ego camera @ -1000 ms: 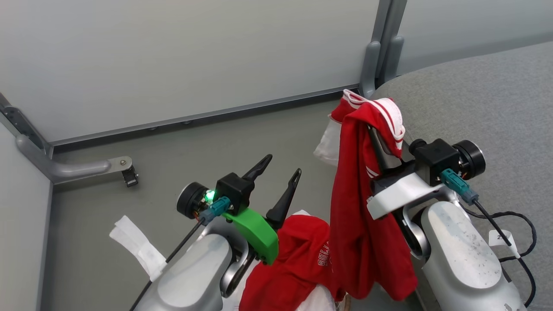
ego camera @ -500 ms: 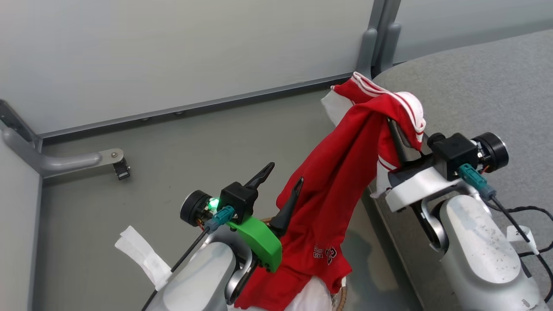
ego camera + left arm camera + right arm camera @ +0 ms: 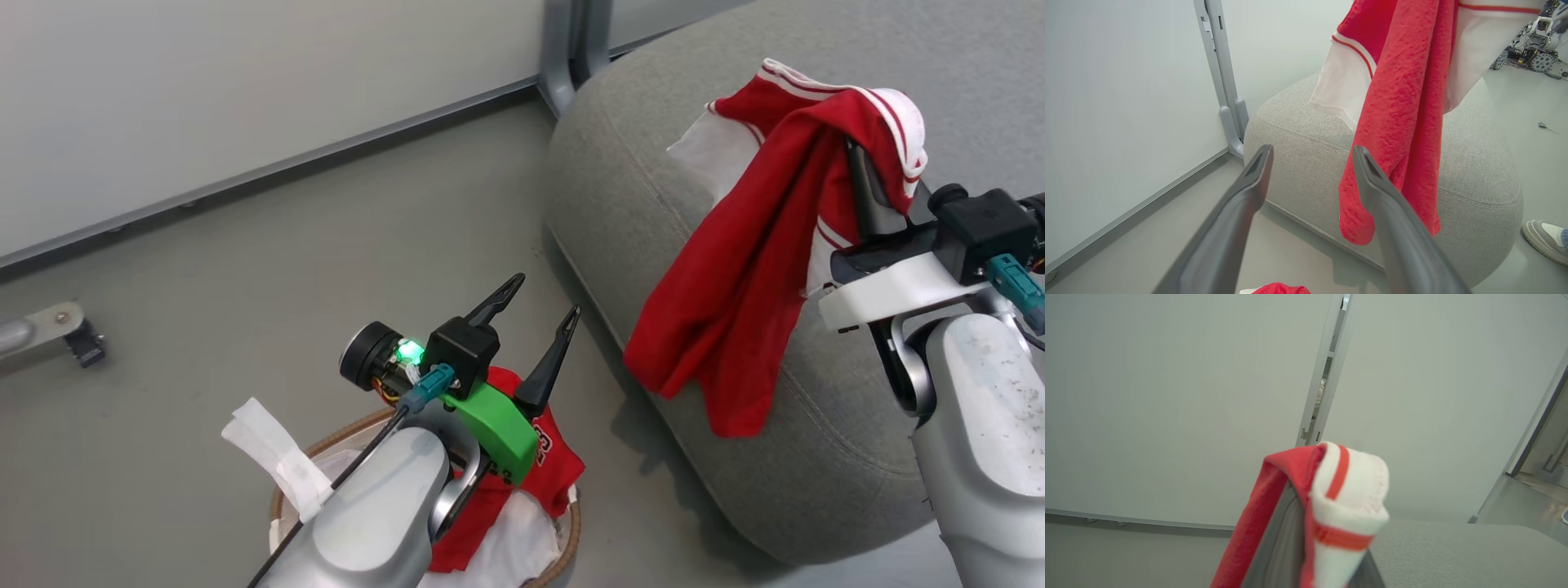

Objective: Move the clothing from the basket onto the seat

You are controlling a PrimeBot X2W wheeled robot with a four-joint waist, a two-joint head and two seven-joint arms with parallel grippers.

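Floor [image 3: 245, 286]: bare grey, open from the pale wall panel [image 3: 245, 98] at far left across to the seat's foot.

Basket [image 3: 322, 447]: near left, low in the head view. Brown woven rim, white liner [image 3: 506, 547] bunched inside. One red jersey [image 3: 555, 469] lies in it with white lettering partly showing, draped toward the right rim.

Left tool [image 3: 543, 298]: above the basket, fingers well apart, nothing between them, pointing toward the seat.

Seat [image 3: 653, 188]: large grey fabric cushion, right of the basket, with a rounded corner and a stitched seam along its side. A strip of free floor lies between basket and seat. The top surface is broad and bare beyond the hanging cloth.

Red garment [image 3: 735, 302]: soft, with a white panel and red-and-white striped trim. It hangs from its bunched top down in front of the seat's near-left edge; the hem falls below the seam. Contact with the upholstery cannot be told.

Right tool [image 3: 861, 184]: raised over the seat, fingers together, clamped on the garment's striped trim, which folds over the fingertips.

A pale shoe [image 3: 1545, 241] stands on the floor by the seat's right side.
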